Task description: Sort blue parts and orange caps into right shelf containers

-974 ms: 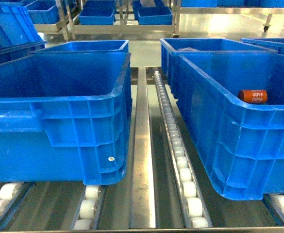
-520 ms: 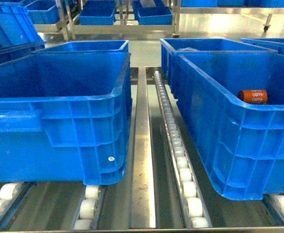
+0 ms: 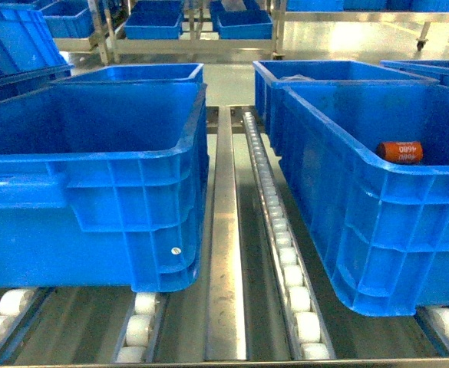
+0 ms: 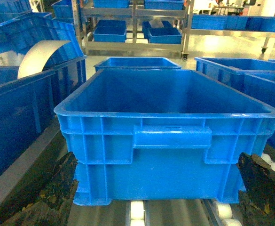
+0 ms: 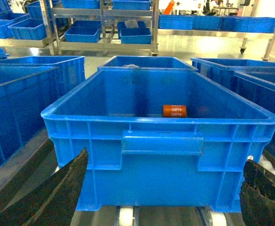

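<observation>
Blue crates sit on the roller rack so you can drop parts straight in: the right-hand crate [image 3: 378,207] holds one orange cap [image 5: 174,110] lying against its far wall, right of frame. Both end effectors, left [image 4: 156,207] and right [image 5: 163,207], are spread wide and empty, each facing its crate.

Blue crates [image 3: 378,230], orange cap [image 3: 400,151]

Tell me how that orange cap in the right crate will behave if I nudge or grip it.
The orange cap lies on its side on the blue crate's smooth floor, so a nudge would probably roll it. It looks small and rigid, likely light. Its curved, glossy-looking side may slip between the fingers; gripping across the flat ends seems safer.
</observation>
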`<state>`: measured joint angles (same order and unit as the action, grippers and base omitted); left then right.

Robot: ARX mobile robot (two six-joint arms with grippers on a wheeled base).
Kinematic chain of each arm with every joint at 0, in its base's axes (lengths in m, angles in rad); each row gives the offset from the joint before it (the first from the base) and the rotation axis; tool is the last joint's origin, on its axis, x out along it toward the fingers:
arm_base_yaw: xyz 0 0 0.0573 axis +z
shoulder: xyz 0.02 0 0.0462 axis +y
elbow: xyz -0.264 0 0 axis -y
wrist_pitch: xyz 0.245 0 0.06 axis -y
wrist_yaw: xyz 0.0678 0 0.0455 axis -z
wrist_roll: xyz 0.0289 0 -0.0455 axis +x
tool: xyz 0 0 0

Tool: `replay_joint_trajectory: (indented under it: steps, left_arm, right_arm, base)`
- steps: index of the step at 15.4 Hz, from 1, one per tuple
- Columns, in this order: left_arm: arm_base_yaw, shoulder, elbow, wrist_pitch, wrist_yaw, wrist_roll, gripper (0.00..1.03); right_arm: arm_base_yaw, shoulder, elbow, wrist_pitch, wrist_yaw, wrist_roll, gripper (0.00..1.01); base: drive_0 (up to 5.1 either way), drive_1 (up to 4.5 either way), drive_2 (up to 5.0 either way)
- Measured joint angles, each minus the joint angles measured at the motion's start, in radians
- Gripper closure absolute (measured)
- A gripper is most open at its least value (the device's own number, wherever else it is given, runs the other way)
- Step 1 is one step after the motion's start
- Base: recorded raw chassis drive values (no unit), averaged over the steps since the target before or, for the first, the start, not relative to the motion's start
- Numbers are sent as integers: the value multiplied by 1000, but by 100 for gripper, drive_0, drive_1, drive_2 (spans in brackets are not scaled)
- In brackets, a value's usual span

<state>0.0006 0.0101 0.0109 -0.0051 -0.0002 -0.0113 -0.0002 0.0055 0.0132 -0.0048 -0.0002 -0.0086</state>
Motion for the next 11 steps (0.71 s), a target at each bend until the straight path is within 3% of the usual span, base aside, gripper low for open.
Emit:
replay_joint_trajectory:
  steps: [11]
  left_arm:
    - [0,0,0,0,0,0,5]
  right_arm:
    - [0,0,0,0,0,0,3]
  base:
    - [0,0,0]
